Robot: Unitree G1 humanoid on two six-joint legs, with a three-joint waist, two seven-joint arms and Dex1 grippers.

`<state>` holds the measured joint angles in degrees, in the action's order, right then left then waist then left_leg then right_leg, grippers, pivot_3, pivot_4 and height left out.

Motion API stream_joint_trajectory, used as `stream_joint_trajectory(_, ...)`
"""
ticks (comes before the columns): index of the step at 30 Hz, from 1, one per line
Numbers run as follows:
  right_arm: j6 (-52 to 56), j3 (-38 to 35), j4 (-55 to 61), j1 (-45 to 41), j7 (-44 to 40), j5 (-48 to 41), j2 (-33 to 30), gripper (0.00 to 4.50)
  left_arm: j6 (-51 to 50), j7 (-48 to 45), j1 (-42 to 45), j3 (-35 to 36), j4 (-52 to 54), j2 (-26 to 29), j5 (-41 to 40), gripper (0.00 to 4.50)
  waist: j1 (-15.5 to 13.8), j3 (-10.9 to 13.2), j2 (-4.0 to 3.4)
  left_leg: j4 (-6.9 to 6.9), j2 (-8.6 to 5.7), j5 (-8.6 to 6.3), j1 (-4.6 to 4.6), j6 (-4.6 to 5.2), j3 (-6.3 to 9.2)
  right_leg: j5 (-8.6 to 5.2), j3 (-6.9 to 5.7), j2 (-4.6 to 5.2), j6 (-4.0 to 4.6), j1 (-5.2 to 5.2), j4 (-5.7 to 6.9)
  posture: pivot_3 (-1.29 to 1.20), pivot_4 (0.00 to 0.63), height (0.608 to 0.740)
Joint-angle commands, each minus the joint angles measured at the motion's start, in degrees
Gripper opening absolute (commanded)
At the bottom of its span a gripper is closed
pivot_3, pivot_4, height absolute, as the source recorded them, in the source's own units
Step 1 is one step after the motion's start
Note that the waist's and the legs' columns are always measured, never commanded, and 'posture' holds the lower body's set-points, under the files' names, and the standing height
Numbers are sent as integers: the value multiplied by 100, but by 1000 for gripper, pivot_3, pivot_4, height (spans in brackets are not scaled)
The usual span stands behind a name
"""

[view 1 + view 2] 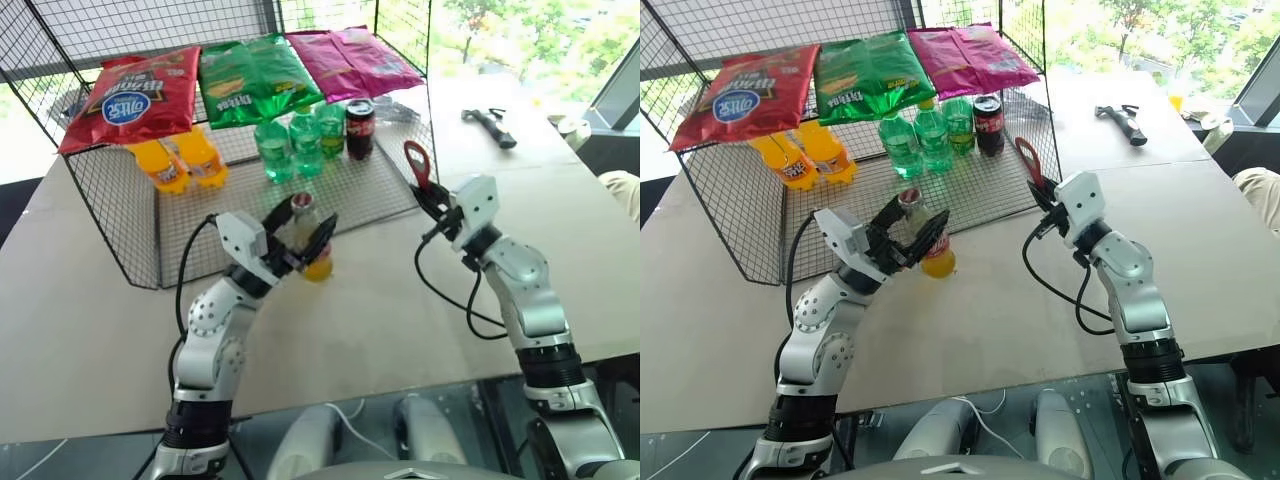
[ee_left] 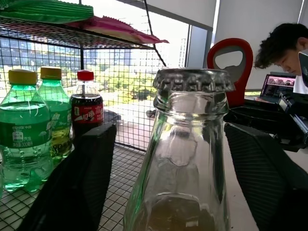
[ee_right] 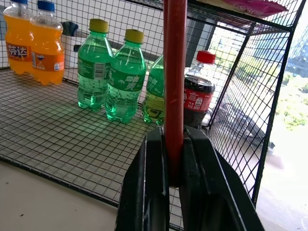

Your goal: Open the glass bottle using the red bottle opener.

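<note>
Beige worktop (image 1: pixel 90 330) carries the glass bottle (image 1: pixel 309 235), slippery and fragile; left hand (image 1: pixel 300 240) spread wide around its neck, gripping nothing. Right hand (image 1: pixel 432 200), beside the bottle, clamps the stiff red bottle opener (image 1: pixel 418 165).

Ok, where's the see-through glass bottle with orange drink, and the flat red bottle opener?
clear glass bottle of orange drink (image 2: pixel 185 159), left wrist view, on its glass shoulder.
flat red bottle opener (image 1: pixel 417 162), left eye view, on its ring-shaped head.

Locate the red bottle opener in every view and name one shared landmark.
Left eye: red bottle opener, right of centre.
Right eye: just right of centre, by the rack corner.
Left wrist: upper right, behind the glass bottle cap.
Right wrist: upright at centre, edge-on.
Landmark: cola bottle.
</note>
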<state>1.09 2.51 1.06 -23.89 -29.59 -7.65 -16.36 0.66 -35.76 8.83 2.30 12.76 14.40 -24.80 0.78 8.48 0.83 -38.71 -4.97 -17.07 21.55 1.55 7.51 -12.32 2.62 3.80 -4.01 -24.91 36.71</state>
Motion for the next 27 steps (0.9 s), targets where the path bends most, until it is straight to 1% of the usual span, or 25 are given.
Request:
stream_joint_trajectory(1,-133,-6,135,-48,7,-15,17,0,60,-22,42,9,123,52,24,4481,0,0,0,0,0,0,0,0,0,0,0,0,0,0,0,0,150,740)
stream_joint_trajectory(4,-145,9,135,-58,-11,-11,15,0,46,-69,3,-25,122,80,43,4481,0,0,0,0,0,0,0,0,0,0,0,0,0,0,0,0,150,740)
stream_joint_trajectory(7,-150,21,150,-48,-16,-6,14,0,37,-1,-11,-7,116,81,93,3680,0,0,0,0,0,0,0,0,0,0,0,0,0,0,0,0,150,740)
stream_joint_trajectory(12,-157,34,138,-52,-21,-4,11,0,136,27,26,0,42,95,240,3680,-1,0,0,0,0,0,0,0,0,0,0,0,0,0,0,0,150,740)
stream_joint_trajectory(15,-160,39,139,-50,-23,-1,14,0,106,7,53,38,26,76,175,2882,0,0,0,0,0,0,0,0,0,0,0,0,0,0,0,0,150,740)
stream_joint_trajectory(16,-162,44,144,-47,-22,2,17,0,115,9,56,48,20,84,184,2386,-1,0,0,0,0,0,0,0,0,0,0,0,0,0,0,0,150,740)
stream_joint_trajectory(17,-164,47,148,-46,-22,4,20,0,127,12,57,53,15,89,195,2068,-2,-1,-1,0,0,0,0,0,0,0,0,0,0,0,0,0,150,740)
stream_joint_trajectory(23,-216,128,142,-90,-59,43,20,0,131,-6,43,38,10,107,187,2003,-2,-1,-1,0,0,0,0,0,0,0,0,0,0,0,0,0,150,740)
stream_joint_trajectory(27,-474,425,169,-191,-232,297,-53,0,117,-35,19,24,14,117,170,2003,1,-1,-1,0,0,0,0,0,0,0,0,0,0,0,0,0,150,740)
